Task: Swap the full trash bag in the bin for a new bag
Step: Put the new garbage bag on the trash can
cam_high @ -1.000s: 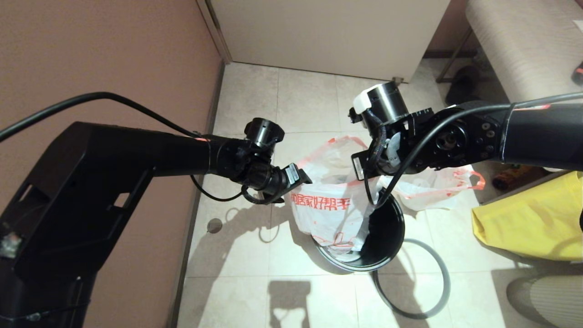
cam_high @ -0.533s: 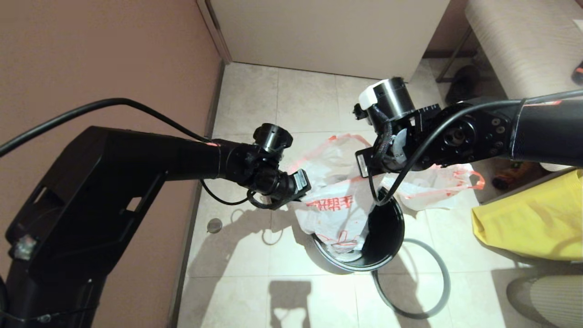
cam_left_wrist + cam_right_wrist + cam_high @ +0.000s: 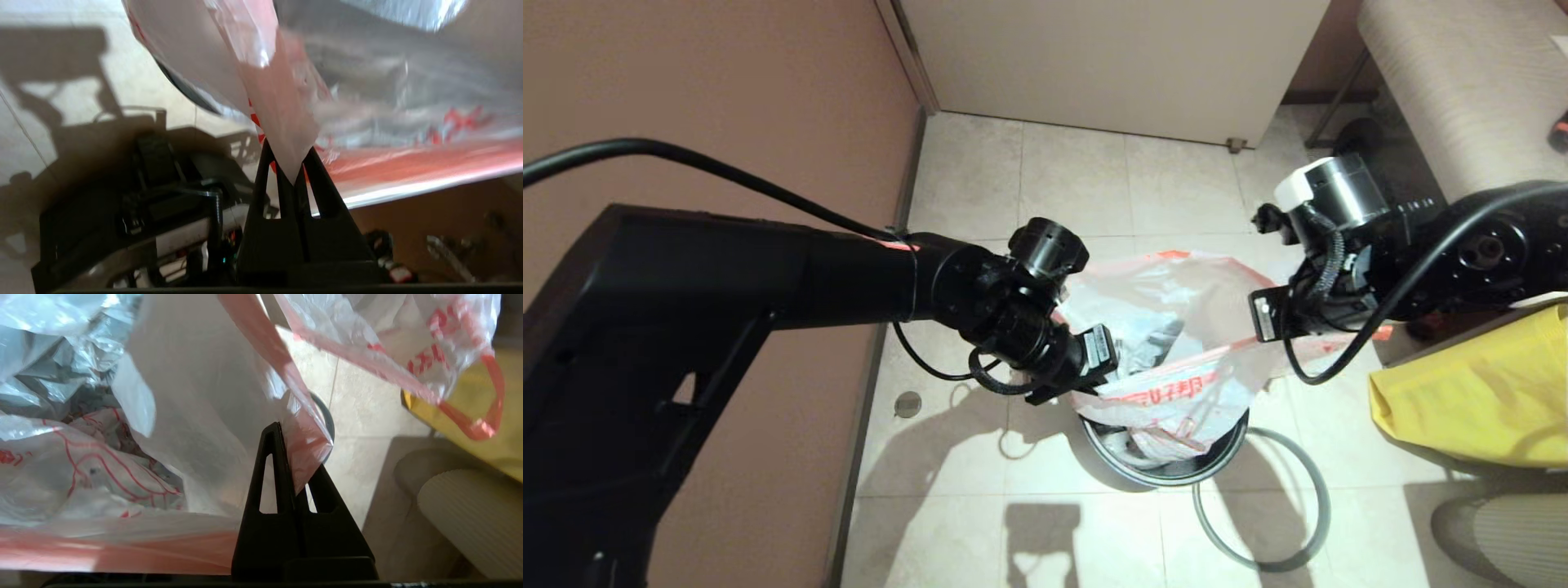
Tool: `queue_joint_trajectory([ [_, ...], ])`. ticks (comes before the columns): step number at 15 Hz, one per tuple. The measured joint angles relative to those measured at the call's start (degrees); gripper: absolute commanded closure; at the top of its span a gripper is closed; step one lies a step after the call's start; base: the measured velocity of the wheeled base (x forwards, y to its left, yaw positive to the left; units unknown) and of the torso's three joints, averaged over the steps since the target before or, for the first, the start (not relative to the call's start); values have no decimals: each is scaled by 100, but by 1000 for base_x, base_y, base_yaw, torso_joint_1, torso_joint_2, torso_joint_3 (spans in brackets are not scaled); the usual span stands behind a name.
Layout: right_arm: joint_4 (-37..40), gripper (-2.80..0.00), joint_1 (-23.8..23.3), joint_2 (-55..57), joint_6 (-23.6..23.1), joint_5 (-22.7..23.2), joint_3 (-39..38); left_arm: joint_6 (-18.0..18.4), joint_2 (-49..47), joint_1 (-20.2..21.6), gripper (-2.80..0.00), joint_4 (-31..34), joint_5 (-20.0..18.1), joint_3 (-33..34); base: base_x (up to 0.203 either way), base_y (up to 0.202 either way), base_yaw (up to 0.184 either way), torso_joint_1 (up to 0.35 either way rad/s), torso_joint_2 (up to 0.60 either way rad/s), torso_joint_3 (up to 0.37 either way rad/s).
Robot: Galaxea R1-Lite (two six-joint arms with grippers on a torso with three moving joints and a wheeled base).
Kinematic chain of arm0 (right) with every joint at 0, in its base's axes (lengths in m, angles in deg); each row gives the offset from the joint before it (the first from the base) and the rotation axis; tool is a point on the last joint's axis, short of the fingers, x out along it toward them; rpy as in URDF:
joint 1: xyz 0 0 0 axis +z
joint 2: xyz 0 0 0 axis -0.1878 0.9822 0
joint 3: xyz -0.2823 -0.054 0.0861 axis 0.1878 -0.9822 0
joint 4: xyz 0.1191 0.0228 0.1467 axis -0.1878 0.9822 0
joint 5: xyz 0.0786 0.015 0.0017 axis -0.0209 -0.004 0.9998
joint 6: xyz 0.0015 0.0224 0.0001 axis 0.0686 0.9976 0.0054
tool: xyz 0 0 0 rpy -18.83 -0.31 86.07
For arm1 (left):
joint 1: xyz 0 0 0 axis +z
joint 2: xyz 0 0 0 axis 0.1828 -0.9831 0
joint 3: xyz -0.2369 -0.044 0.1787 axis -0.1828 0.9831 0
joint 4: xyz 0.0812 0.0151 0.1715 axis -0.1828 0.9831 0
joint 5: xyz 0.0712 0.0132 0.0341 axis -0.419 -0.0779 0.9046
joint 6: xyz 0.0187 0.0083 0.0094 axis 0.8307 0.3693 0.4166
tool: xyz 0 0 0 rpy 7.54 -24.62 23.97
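You have both jaws closed on the rim of the translucent white plastic bag with red print (image 3: pixel 1176 359), left gripper (image 3: pixel 291 171) and right gripper (image 3: pixel 295 473), at frame centre above the round black plastic bin (image 3: pixel 1168 469); lining is not finished, the thin grey hoop (image 3: pixel 1262 498) lies on the floor.

new bag (image 3: pixel 1176 327): translucent white, pink-red rim, red print | bin (image 3: pixel 1168 469): black | hoop (image 3: pixel 1262 498): grey | fabric bag (image 3: pixel 1478 392): yellow

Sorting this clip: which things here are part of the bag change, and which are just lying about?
Job: translucent white new bag with pink-red rim, pinched by left tool and right tool; round black plastic bin; thin grey hoop on floor.
Lying about: yellow fabric bag; ribbed beige cushion.
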Motion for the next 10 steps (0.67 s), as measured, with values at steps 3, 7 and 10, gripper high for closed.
queue_joint_trajectory([
  [3, -35, 0, -504, -164, 238, 599, -677, 11, -67, -148, 0, 119, 206, 236, 0, 0, 0, 0, 0, 0],
  [7, -66, 0, -1054, 0, 557, 1644, -1212, 24, 35, -260, 0, -404, 689, 954, 0, 0, 0, 0, 0, 0],
  [10, -199, 0, -1237, 204, 560, 1977, -1540, 199, 136, -470, 0, -1171, 887, 1711, 0, 0, 0, 0, 0, 0],
])
